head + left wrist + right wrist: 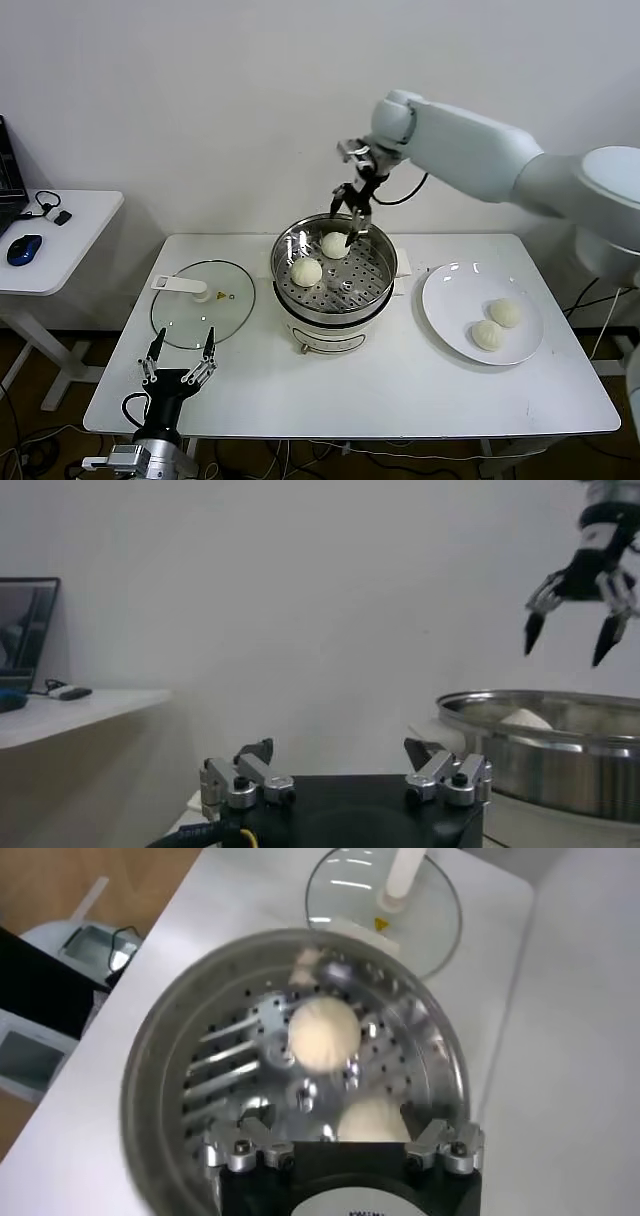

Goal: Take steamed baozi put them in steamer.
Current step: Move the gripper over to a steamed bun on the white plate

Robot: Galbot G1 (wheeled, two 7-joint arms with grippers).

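The steamer [380,262] stands mid-table, a shiny perforated basket on a white base. Two steamed baozi lie in it, one at the front left [306,271] and one at the back [335,244]. Two more baozi [506,313] [488,335] rest on the white plate [450,290] to the right. My right gripper [352,222] hangs open and empty just above the back baozi [372,1120]; the other baozi [323,1033] lies in front of it. My left gripper [183,340] waits open near the table's front left corner. Its wrist view shows its own jaws [338,748] empty, and the steamer [560,730].
A glass lid [203,303] with a white handle lies flat to the left of the steamer. A side table [60,240] with a blue mouse stands at far left. A white wall rises behind the table.
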